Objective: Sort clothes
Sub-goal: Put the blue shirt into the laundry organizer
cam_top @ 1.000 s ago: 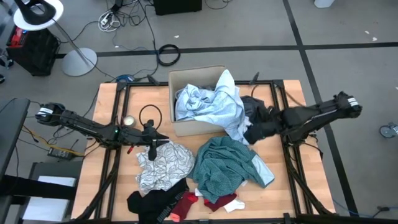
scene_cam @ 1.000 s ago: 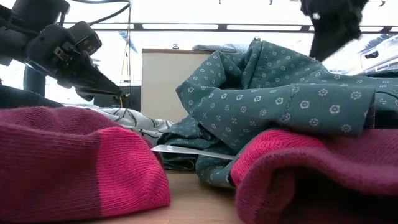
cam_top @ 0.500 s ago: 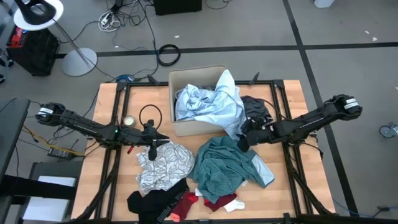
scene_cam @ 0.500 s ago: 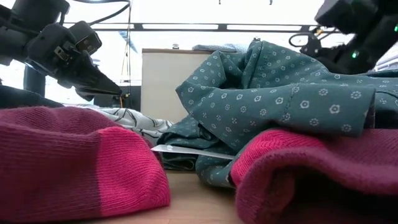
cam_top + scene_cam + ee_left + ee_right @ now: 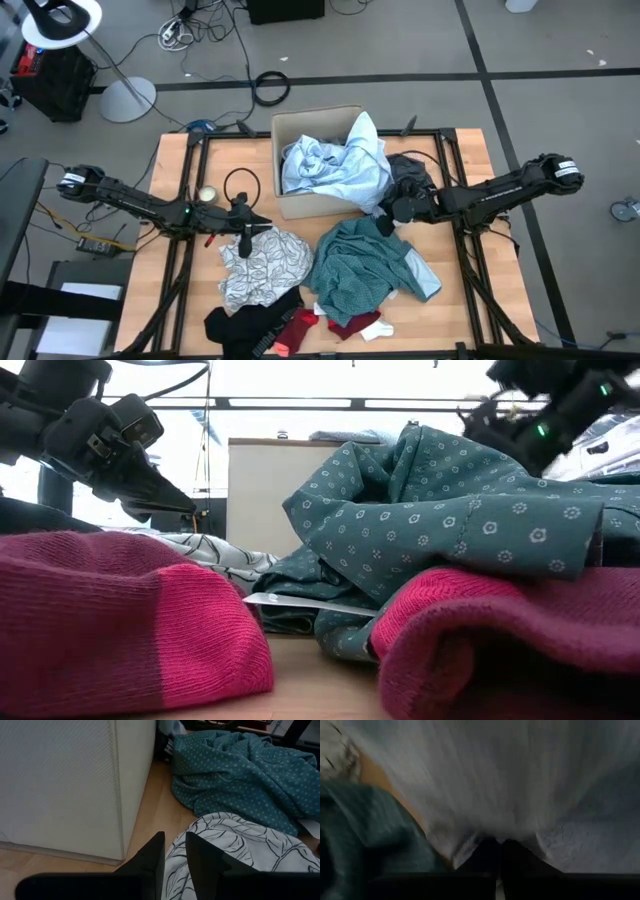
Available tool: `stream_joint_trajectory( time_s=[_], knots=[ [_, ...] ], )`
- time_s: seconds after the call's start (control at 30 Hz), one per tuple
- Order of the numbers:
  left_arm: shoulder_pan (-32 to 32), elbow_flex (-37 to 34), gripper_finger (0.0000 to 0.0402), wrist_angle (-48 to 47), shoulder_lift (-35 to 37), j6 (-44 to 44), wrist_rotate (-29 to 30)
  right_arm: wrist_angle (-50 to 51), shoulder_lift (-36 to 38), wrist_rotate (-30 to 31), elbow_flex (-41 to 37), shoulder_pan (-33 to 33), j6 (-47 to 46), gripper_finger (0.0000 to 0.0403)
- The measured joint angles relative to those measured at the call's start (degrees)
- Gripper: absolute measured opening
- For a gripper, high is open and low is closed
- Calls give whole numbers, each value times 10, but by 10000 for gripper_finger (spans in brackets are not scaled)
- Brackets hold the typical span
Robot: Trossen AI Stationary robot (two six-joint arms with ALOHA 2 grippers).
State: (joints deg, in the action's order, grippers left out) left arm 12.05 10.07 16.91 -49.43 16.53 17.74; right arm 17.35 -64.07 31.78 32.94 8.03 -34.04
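Note:
A tan box (image 5: 300, 122) at the table's far middle holds a pale blue garment (image 5: 335, 165) that spills over its right wall. My right gripper (image 5: 383, 215) is shut at that hanging part, just above the teal dotted garment (image 5: 360, 265). A dark garment (image 5: 410, 172) lies right of the box. My left gripper (image 5: 247, 240) hovers over the white leaf-patterned garment (image 5: 262, 262), its fingers a little apart with nothing between them (image 5: 172, 836). A black garment (image 5: 245, 325) and red-and-white socks (image 5: 355, 325) lie at the near edge. My right gripper is shut on the pale blue garment's hanging part (image 5: 495, 827), right of the box. Folds of the cloth run together at the fingertips. The fingers slant down from the table's right. How many layers are caught cannot be seen. The rest of the garment stays draped over the box.
A roll of tape (image 5: 207, 194) and a black cable loop (image 5: 240, 185) lie on the table's left part, behind my left arm. In the low view the socks (image 5: 120, 620) fill the foreground, with the teal garment (image 5: 440, 510) behind them.
My right gripper has moved from beside the dark garment toward the table's left, first dipping over the teal garment, then coming to the pale blue garment's hanging part beside the box.

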Motion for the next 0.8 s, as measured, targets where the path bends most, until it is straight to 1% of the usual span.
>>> stream_joint_trajectory(
  time_s=[0.17, 0.27, 0.33, 0.5, 0.6, 0.67, 0.8],
  knots=[
    [0, 0, 83, 0, 0, 0, 0, 140, 0, 34, 123, 1, 18, 4],
    [0, 0, 83, 0, 0, 0, 0, 192, 0, 58, 198, 1, 48, 3],
    [0, 0, 83, 1, 0, 0, 0, 205, 0, 72, 244, 0, 74, 3],
    [0, 0, 83, 13, 0, -2, 0, 199, -12, 132, 344, -2, 163, 2],
    [0, 0, 83, 19, 0, -8, 0, 158, -25, 140, 390, -18, 243, 1],
    [0, 0, 83, 17, 0, -9, 0, 116, -37, 121, 417, -36, 298, 1],
    [0, 0, 83, 17, 0, -9, 0, 56, -76, 54, 474, -79, 376, 1]
  ],
)
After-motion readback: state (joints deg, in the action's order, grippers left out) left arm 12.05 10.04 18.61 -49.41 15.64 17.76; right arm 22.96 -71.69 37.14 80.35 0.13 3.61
